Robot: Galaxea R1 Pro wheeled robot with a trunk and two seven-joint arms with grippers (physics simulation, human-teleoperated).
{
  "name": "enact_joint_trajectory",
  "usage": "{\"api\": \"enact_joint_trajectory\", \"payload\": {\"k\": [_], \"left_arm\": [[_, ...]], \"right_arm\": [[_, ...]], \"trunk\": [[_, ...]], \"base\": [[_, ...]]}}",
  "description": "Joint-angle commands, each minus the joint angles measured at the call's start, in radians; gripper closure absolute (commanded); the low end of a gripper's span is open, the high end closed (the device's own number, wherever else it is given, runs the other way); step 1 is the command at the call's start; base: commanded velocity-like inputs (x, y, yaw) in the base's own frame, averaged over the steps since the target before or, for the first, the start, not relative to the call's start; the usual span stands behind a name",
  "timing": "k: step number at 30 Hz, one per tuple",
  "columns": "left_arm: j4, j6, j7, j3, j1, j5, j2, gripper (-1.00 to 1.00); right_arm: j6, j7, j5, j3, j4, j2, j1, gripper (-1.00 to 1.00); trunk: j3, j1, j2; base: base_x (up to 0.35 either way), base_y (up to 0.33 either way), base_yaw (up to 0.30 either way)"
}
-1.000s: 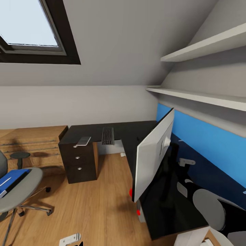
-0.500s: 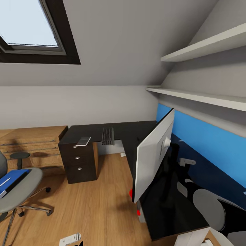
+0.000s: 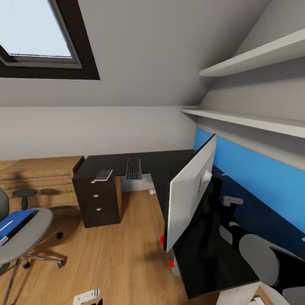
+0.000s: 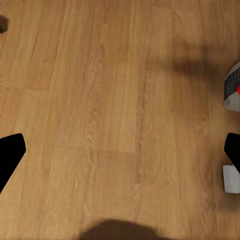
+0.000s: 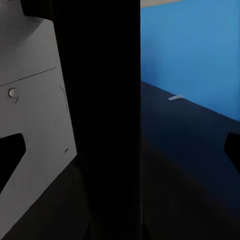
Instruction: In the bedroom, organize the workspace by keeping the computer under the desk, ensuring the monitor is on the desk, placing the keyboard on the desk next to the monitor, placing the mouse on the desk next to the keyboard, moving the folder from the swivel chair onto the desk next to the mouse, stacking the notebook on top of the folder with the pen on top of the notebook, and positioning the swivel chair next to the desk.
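Left gripper (image 4: 120,165): fingertips spread wide at the two edges of its wrist view, nothing between them; it hangs over bare wood floor (image 4: 100,100), touching nothing
Right gripper (image 5: 120,160): fingertips likewise wide apart and empty; it looks along the desk top between the monitor's pale back and the blue wall (image 5: 190,50)
Monitor (image 3: 190,195): stands on the right wing of the desk (image 3: 161,163), grey back toward the blue wall, so it is already where the task wants it
Keyboard (image 3: 133,168): lies on the far wing, well apart from the monitor; I judge it needs moving closer
Swivel chair (image 3: 25,231): near left, away from the desk; the blue folder (image 3: 17,220) rests on its seat, waiting to be carried over
Computer (image 4: 232,90): a grey corner with a red light shows at the desk's near edge; whether it sits fully under the desk I cannot tell
Mouse: cannot be made out with certainty
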Motion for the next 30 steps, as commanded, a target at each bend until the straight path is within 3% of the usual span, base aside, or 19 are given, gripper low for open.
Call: {"api": "enact_joint_trajectory", "payload": {"k": [1, 4, 24, 30], "left_arm": [[-0.003, 0.006, 0.004, 0.001, 0.000, 0.011, -0.001, -1.00], [-0.005, 0.006, 0.005, 0.001, 0.000, 0.011, -0.001, -1.00], [-0.007, 0.006, 0.006, 0.001, 0.000, 0.011, -0.001, -1.00], [-0.006, 0.006, 0.005, 0.001, 0.000, 0.011, -0.001, -1.00]], "right_arm": [[-0.003, -0.006, 0.010, -0.004, 0.001, 0.000, -0.001, -1.00], [-0.003, -0.006, 0.010, -0.004, 0.001, 0.000, -0.002, -1.00], [-0.004, -0.006, 0.010, -0.004, 0.001, 0.000, -0.001, -1.00], [-0.004, -0.006, 0.010, -0.004, 0.001, 0.000, -0.001, -1.00]], "trunk": [[-0.001, 0.000, -0.001], [-0.001, 0.000, -0.001], [-0.064, 0.077, -0.141], [-0.064, 0.077, -0.141]], "base": [[0.000, 0.000, 0.000], [0.000, 0.000, 0.000], [0.000, 0.000, 0.000], [0.000, 0.000, 0.000]]}}
